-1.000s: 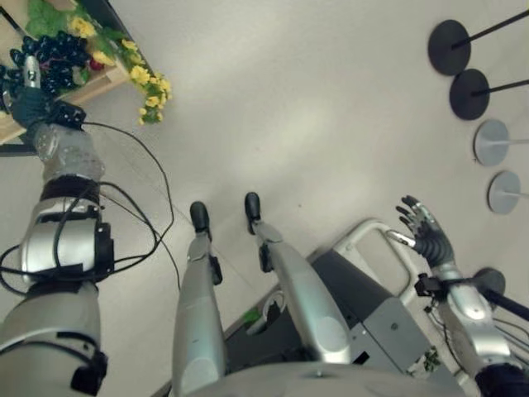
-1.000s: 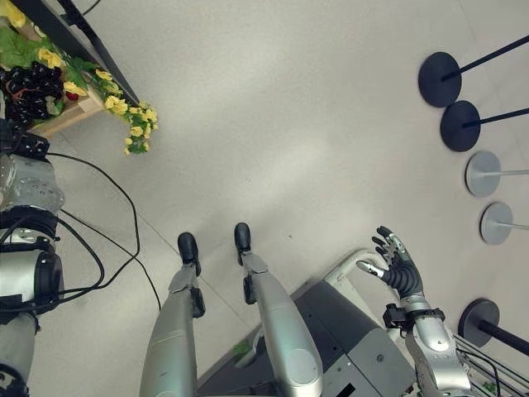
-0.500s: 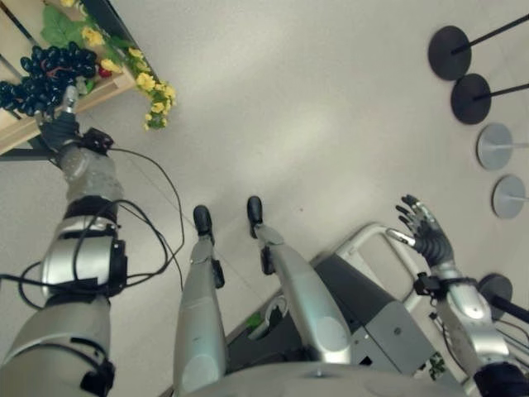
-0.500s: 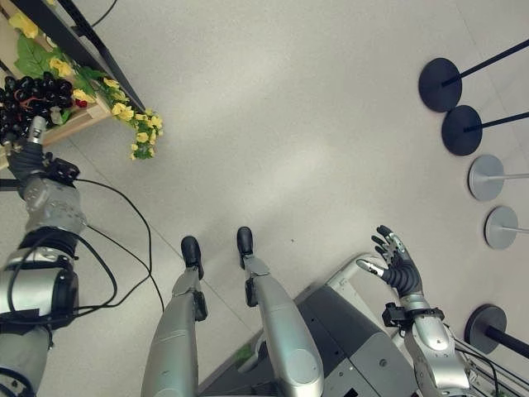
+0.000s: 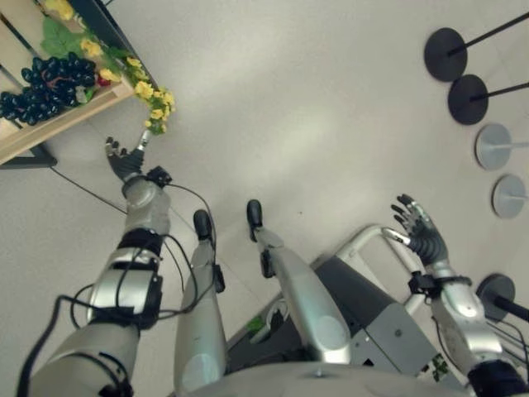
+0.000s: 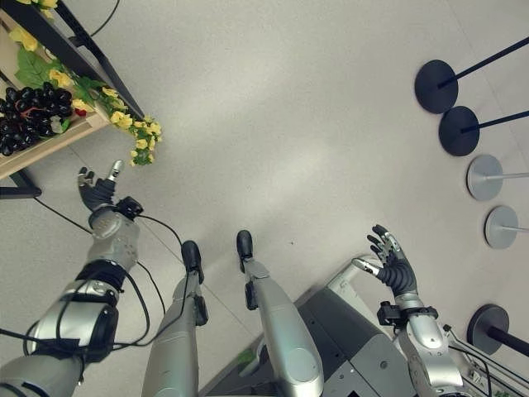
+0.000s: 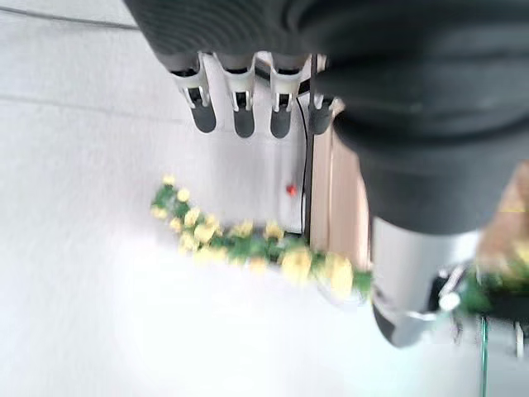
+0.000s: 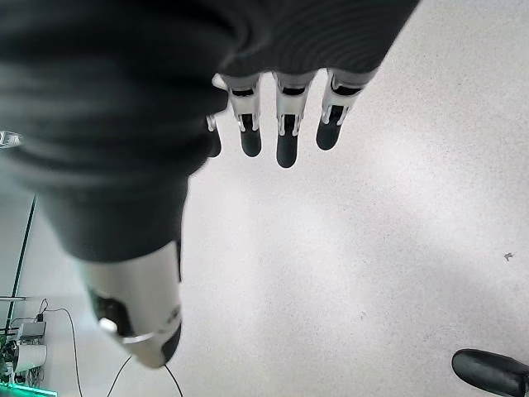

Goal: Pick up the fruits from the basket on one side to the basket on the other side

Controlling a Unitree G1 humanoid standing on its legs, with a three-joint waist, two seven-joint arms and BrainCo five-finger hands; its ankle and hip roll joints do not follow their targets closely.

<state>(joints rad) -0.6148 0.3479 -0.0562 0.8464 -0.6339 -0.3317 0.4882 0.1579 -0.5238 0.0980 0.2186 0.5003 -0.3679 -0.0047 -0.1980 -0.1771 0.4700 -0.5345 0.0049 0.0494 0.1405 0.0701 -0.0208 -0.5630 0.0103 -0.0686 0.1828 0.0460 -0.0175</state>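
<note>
Dark grapes (image 5: 48, 81), a bunch, lie on a wooden shelf (image 5: 58, 124) at the scene's upper left, among green leaves (image 6: 31, 69) and beside a small red fruit (image 6: 79, 112). A garland of yellow flowers (image 5: 154, 98) runs along the shelf's right end and trails down toward the floor (image 5: 289, 107).

Left hand (image 6: 97, 189): raised over the floor just below the shelf edge and near the garland, fingers spread and straight, holding nothing. Its wrist view confirms extended fingers (image 7: 240, 91) with the garland beyond them.

Right hand (image 5: 420, 233): at the scene's lower right, well apart from the shelf, fingers splayed, empty, above a grey metal frame (image 5: 364, 248).

Round stand bases (image 5: 471, 93), three black and two grey, line the right edge.
</note>
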